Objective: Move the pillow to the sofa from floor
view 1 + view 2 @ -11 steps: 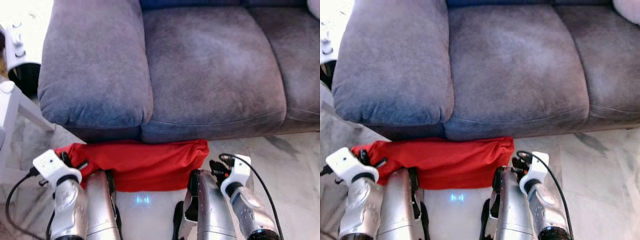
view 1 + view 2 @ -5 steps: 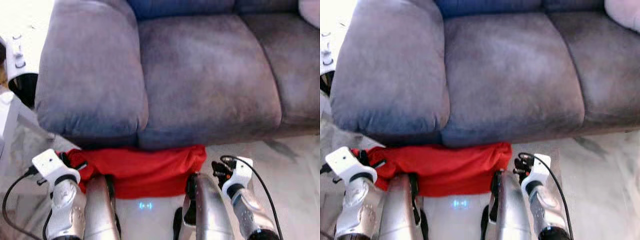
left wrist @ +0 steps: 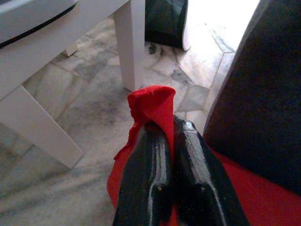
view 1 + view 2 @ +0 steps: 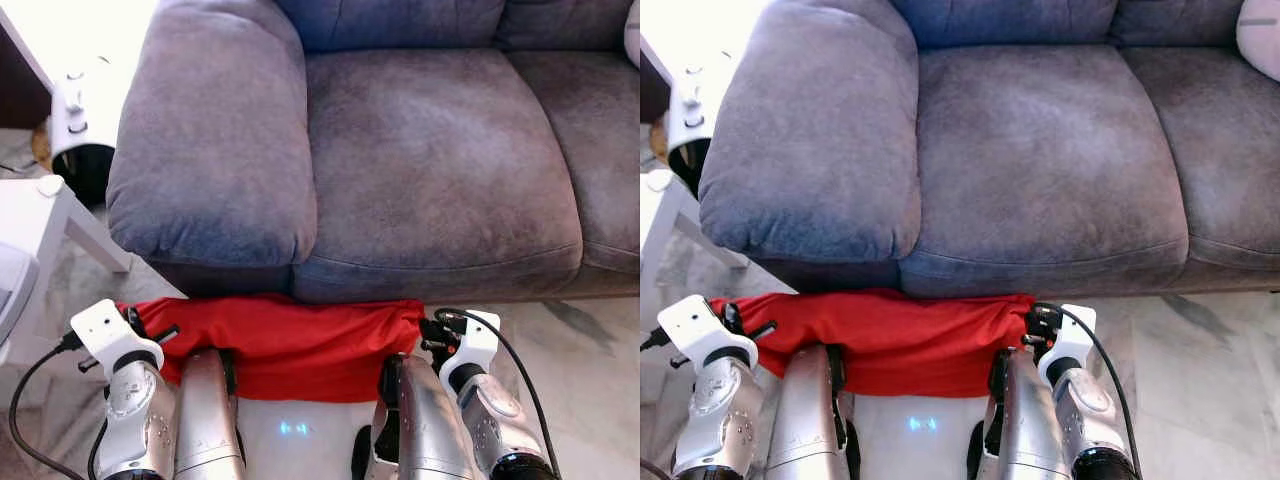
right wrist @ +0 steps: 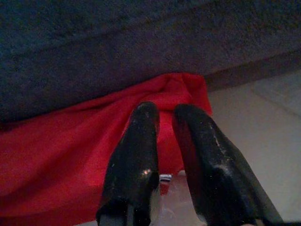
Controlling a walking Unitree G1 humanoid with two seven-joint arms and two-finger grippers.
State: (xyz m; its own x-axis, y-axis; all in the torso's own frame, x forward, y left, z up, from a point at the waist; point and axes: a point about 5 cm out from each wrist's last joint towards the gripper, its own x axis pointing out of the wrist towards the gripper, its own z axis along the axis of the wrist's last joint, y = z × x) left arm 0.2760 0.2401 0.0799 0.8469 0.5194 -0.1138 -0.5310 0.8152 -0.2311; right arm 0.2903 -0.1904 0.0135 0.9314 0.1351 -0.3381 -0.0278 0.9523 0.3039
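- The red pillow (image 4: 290,340) is lying low in front of the grey sofa (image 4: 430,170), its far edge tucked against the base under the seat cushions.
- The left gripper (image 3: 162,129) is pinching a corner of the pillow between its closed fingers (red fabric is poking out past the tips).
- The right gripper (image 5: 162,115) is at the pillow's other corner, its fingers apart on the cloth.
- Pale marbled floor tiles (image 4: 590,350) are spreading out to the robot's right.
- A white table leg (image 3: 132,44) is standing on the tiles on the robot's left, near a white-and-black appliance (image 4: 80,130) sitting beside the sofa's arm.
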